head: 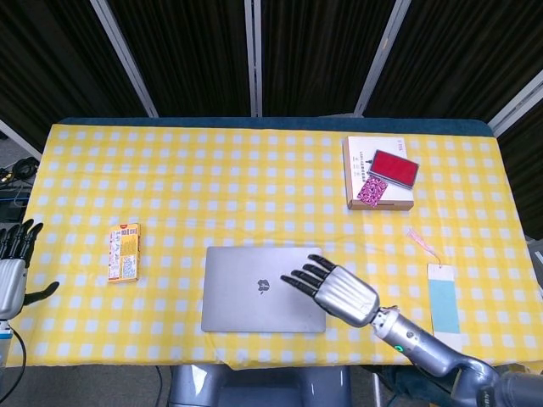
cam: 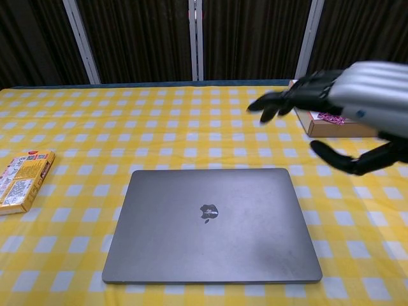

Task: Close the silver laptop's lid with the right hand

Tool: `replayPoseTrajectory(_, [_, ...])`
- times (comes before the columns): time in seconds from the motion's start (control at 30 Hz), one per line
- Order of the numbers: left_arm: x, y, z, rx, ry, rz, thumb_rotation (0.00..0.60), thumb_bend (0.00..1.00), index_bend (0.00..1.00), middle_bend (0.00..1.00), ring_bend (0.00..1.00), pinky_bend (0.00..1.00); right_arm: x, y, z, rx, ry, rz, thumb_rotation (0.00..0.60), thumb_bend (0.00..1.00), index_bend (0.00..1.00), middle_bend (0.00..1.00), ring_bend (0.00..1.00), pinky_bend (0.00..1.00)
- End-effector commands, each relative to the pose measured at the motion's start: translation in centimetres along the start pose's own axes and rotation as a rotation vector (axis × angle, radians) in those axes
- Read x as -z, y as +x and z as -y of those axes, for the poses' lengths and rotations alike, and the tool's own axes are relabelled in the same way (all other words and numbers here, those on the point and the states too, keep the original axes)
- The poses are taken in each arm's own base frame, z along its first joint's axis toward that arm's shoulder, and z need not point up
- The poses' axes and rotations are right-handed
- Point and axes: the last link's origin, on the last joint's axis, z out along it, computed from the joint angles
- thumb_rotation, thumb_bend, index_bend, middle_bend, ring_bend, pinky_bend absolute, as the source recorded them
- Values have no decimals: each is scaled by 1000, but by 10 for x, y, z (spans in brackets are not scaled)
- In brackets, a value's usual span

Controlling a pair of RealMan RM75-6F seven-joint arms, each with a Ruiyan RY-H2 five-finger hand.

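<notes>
— silver laptop (head: 262,289): where is it seen, and how does its lid lie?
— it is found at the 6 o'clock edge of the worktop (head: 212,195), on the yellow checked cloth (cam: 127,127). the lid is seen flat on the base, logo up, with no gap shown along its near edge in the chest view.

— how is the right robot hand (head: 338,289) held?
— it is raised above the laptop's 3 o'clock corner, apart from the lid. its fingers (cam: 280,101) are spread, nothing is gripped, and the thumb is set apart below them.

— and the left robot hand (head: 12,270)?
— only at the 9 o'clock border of the head view can it be made out, off the cloth, fingers apart and nothing held.

— what else is laid out?
— a small yellow packet (head: 124,253) is placed at the laptop's 9 o'clock, well apart from it. a flat cardboard box (head: 377,174) is set toward 1 o'clock, with a red case (head: 393,166) and a pink patterned piece (head: 372,191) lying on it. a pale blue card (head: 445,303) is seen at 3 o'clock, with a pink strip (head: 422,241) just beyond its far end.
</notes>
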Motion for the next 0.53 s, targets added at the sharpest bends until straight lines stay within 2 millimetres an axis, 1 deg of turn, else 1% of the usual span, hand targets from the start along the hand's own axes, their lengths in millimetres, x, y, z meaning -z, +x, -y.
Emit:
replayPoseTrajectory(0.03, [2,1,-2,6,-11,-1,600,0,0,0,0,0,52,20,-31,67,-245,-67,600,0,0,0,0,0])
replayPoseTrajectory(0.13, [4,2,-3,15,-25,-4,600,0,0,0,0,0,82,16,-44,77,-389,-42,600,0,0,0,0,0])
replayPoseTrajectory(0.23, [7,5,-5,31,-40,-13,600,0,0,0,0,0,113,8,-55,12,-553,-31,600,0,0,0,0,0])
replayPoseTrajectory(0.43, [13,11,-7,56,-56,-26,600,0,0,0,0,0,144,-3,-68,-17,-672,-40,600,0,0,0,0,0])
replayPoseTrajectory(0.53, [17,14,-7,67,-64,-31,600,0,0,0,0,0,154,-6,-70,-13,-689,-51,600,0,0,0,0,0])
